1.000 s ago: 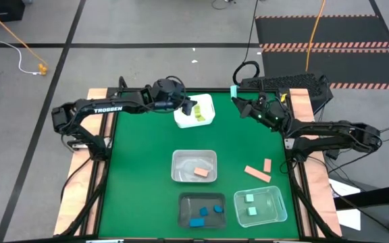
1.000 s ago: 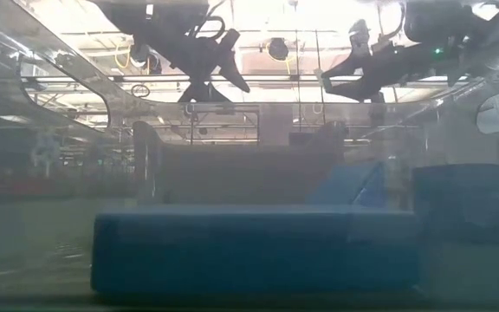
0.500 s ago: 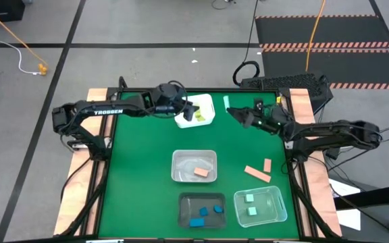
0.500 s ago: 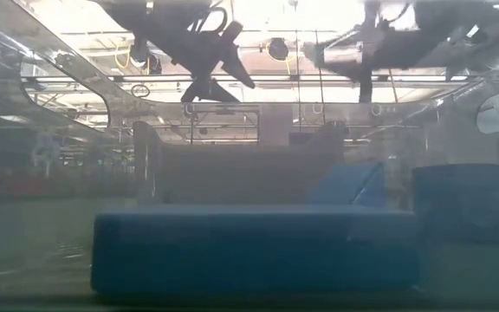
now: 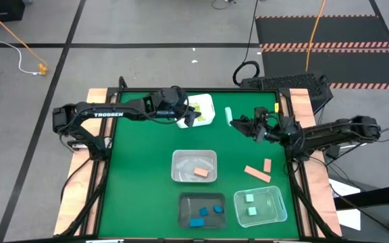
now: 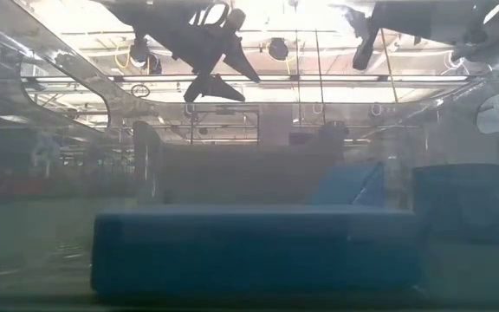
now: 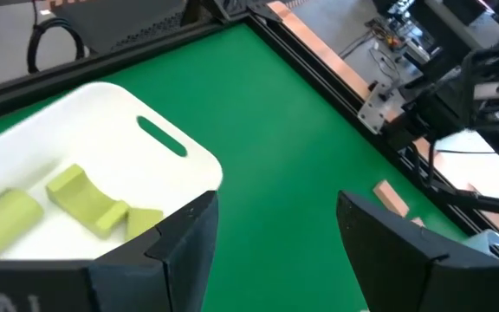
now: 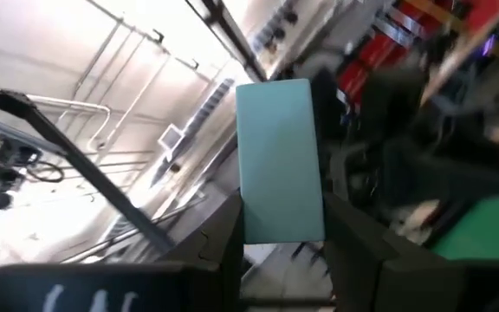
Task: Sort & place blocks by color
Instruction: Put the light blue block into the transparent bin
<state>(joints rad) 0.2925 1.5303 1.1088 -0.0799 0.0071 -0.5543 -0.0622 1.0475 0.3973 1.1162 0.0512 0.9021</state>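
My right gripper (image 5: 234, 119) is over the far right of the green table, shut on a mint green bar block (image 8: 279, 160) that sticks up past its fingers. My left gripper (image 5: 193, 115) hovers open and empty at the near edge of a white tub (image 7: 85, 147), which holds yellow-green blocks (image 7: 81, 195). Two salmon blocks (image 5: 256, 173) lie flat on the table at the right. A clear tub (image 5: 181, 156) holds a salmon block, a dark tub (image 5: 184, 209) holds blue blocks, and another clear tub (image 5: 275, 192) holds mint blocks. My right gripper pinches the mint bar between its two fingers (image 8: 225, 234) at the bar's lower end (image 8: 282, 227), one finger on each long side. The fingers slant upward, so the bar runs on along them and stands up beyond their tips. The bar is clear of the table.
The three tubs near the front edge stand close together in the table's middle and right. The white tub (image 5: 204, 102) sits at the far edge. Wooden rails (image 5: 302, 101) border the left and right sides. Open green surface lies at the left.
My right gripper has swung from the far right corner toward the near edge and a little left, tipping its fingers upward and rolling, with the mint bar still held. My left gripper has drifted slightly toward the near edge, along the white tub.
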